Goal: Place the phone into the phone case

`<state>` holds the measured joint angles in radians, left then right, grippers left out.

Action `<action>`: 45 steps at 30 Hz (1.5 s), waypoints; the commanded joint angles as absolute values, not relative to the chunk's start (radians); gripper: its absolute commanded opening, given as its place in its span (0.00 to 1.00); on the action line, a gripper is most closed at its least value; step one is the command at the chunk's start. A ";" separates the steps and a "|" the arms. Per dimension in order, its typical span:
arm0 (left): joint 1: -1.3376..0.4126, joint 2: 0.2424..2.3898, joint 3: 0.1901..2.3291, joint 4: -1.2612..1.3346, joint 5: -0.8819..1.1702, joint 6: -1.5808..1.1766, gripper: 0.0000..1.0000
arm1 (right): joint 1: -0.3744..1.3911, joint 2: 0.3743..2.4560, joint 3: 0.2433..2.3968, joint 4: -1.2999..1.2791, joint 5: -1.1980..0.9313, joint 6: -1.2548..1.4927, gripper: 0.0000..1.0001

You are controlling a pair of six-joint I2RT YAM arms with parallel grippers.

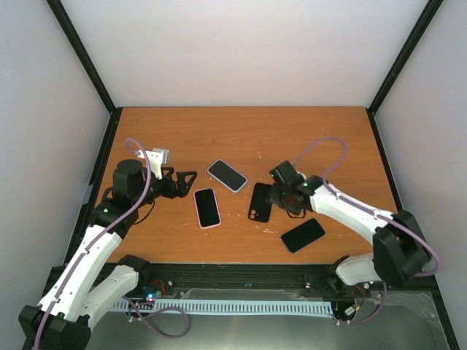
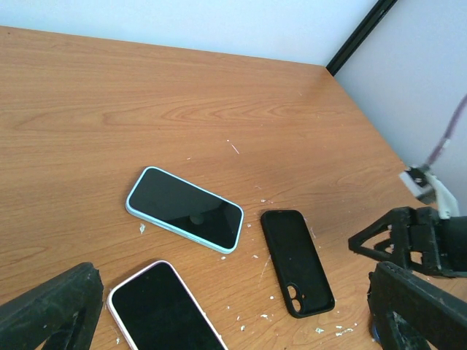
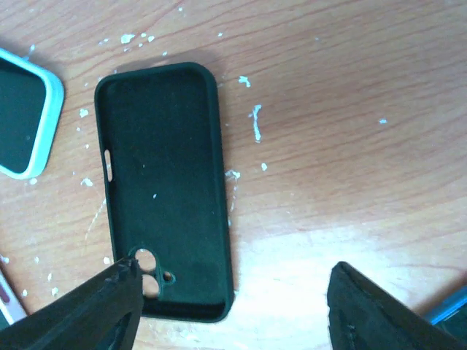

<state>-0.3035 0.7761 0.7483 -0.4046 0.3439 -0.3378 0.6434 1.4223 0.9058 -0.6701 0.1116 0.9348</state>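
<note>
Both sets of jaws gape empty; right gripper (image 3: 230, 306) hovers over black case (image 3: 164, 189), left gripper (image 1: 188, 182) idle, so pinch bare phone (image 1: 303, 235) by long edges, seat camera-end first.

Top view looks steeply down over the whole table (image 1: 306, 138) from its near edge. Left wrist view skims low toward the far right corner. Right wrist view hangs close, seemingly near-vertical. All share the black case (image 1: 260, 202).

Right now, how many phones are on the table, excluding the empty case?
3: a phone in a pale blue case at centre, a pink-cased phone just nearer and left of it, a bare black phone at near right. None seems hidden.
</note>
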 commanded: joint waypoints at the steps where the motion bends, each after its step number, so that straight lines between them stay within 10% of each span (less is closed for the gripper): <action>1: -0.308 0.765 0.766 -0.388 0.345 -0.325 0.99 | 0.653 1.287 0.813 -0.667 0.146 1.161 0.77; 12: -0.308 0.765 0.765 -0.388 0.351 -0.327 1.00 | 0.653 1.022 0.635 -0.810 0.203 1.478 1.00; 45: -0.308 0.764 0.761 -0.384 0.354 -0.325 0.99 | 0.651 1.160 0.536 -0.823 0.183 1.682 0.98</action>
